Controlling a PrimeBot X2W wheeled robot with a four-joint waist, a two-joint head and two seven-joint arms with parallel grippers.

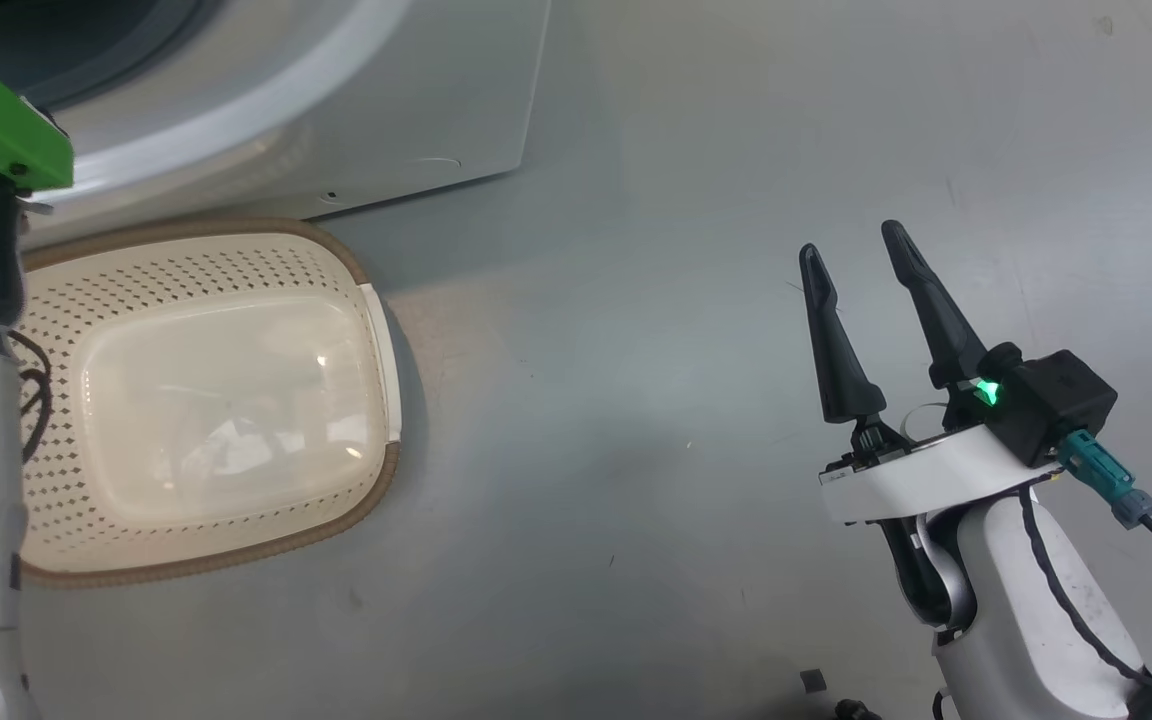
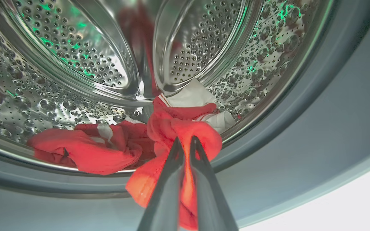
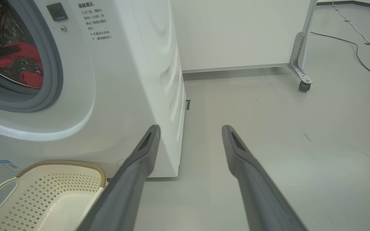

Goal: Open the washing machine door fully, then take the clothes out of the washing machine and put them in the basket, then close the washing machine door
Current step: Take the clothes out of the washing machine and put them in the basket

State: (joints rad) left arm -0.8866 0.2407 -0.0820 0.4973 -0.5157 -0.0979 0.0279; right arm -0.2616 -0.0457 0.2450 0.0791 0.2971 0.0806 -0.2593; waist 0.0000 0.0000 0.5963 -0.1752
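Pinching the red clothes (image 2: 175, 128) at the mouth of the drum (image 2: 59, 99), the left hand (image 2: 185, 141) grips tight, while the right hand (image 1: 851, 240) hangs spread wide over the bare floor.

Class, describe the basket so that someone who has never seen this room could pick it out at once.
Find the big white washing machine with its round drum opening. On the grey floor right at its foot sits the basket. Its cream perforated sides, brown woven-look rim and loop handle set it apart from the smooth white machine.
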